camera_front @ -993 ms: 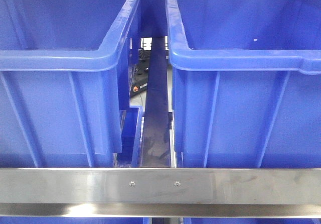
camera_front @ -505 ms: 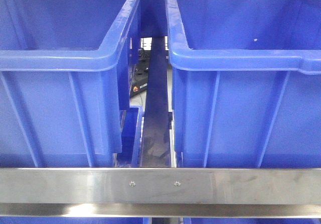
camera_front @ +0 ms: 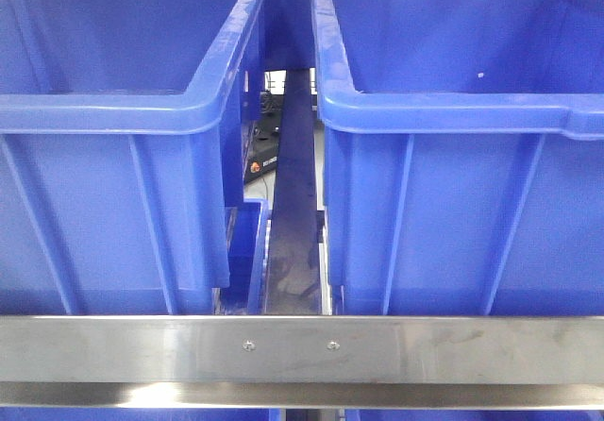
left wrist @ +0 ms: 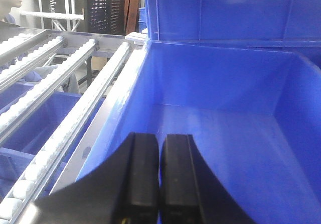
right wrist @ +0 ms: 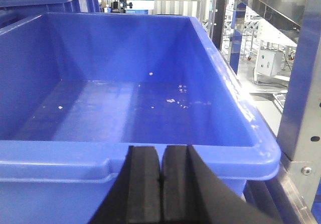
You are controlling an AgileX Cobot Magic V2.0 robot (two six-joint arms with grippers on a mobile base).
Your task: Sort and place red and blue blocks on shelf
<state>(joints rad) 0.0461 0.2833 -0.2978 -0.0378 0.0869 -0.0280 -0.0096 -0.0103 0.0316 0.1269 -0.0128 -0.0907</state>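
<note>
Left pincer (left wrist: 159, 181): pads slightly apart, gripping nothing, hovering over a blue bin (left wrist: 225, 123) beside the shelf's white roller tracks (left wrist: 60, 98). Right pincer (right wrist: 160, 186): pressing shut, facing a second blue bin (right wrist: 125, 98). Steel shelf rail (camera_front: 302, 345) is fronting both bins. Blocks: not showing. Background lettering: illegible.

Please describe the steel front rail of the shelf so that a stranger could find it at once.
In the front view, two large blue bins fill the picture side by side. Directly below them runs the front rail, a flat horizontal band. It alone is brushed steel, with two small screws near its middle.
</note>
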